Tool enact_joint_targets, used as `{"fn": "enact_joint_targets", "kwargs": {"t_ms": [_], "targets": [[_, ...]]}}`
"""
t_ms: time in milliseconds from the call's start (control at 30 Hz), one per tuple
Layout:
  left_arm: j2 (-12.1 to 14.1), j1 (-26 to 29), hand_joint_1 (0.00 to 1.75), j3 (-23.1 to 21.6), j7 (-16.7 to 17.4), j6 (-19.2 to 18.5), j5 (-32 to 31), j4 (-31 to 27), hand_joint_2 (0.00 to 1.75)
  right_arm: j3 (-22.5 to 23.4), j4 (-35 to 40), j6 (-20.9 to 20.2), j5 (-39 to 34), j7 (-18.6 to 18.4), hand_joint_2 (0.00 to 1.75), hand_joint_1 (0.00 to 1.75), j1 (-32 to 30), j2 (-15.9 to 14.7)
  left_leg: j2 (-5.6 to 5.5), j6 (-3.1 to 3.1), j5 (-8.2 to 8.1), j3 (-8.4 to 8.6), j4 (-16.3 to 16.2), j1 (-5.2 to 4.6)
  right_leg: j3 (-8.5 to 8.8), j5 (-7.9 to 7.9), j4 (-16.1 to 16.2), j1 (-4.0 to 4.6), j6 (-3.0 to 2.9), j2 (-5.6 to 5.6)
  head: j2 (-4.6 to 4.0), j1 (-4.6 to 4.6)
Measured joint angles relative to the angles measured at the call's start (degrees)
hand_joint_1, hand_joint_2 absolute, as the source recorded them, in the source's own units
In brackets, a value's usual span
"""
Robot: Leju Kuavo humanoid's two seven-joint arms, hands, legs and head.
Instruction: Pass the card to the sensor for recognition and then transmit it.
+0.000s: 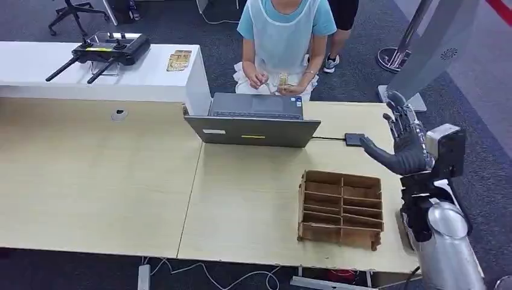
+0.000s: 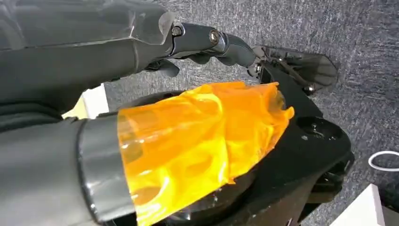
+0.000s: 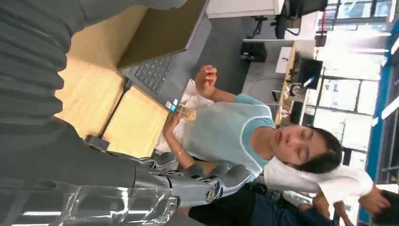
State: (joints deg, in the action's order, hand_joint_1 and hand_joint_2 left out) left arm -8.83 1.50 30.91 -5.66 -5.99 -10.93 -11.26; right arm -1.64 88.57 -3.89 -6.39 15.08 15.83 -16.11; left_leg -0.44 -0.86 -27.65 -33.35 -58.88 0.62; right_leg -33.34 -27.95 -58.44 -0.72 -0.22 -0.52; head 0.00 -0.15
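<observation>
Right hand (image 1: 403, 142) raised above the far right corner of the wooden surface (image 1: 96, 181), fingers apart and thumb out, holding nothing, just beside the small dark sensor (image 1: 354, 139) cabled to the open laptop (image 1: 253, 121). Card (image 1: 284, 79) off the surface, held in the hands of the person (image 1: 284, 30) sitting behind the laptop; brown divided tray (image 1: 341, 208) near the front right edge. Left hand (image 2: 207, 42) seen from the left wrist over grey carpet, fingers open, nothing visible in its grasp.
</observation>
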Motion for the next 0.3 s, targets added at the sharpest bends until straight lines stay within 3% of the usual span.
{"fn": "enact_joint_targets", "kwargs": {"t_ms": [133, 300], "targets": [[0.0, 0.0, 0.00, 0.5, -0.7, 0.5, -0.1, 0.0, 0.00, 3.9, 6.0, -4.4, -10.7, 2.0, 1.75, 0.00, -7.1, -0.1, -0.11, 0.00, 0.00, 0.04, 0.0, 0.00, 0.07, -0.01, 0.0, 0.01, 0.01, -0.15, 0.02, -0.02], [0.0, 0.0, 0.00, 1.4, -1.3, 0.6, -0.4, 0.0, 0.00, 9.1, 10.7, -7.5, -14.7, 2.8, 1.75, 0.00, -15.6, -0.1, -0.06, 0.01, -0.01, -0.01, 0.0, 0.00, 0.05, -0.01, 0.0, 0.00, 0.00, -0.08, 0.00, 0.00]]}}
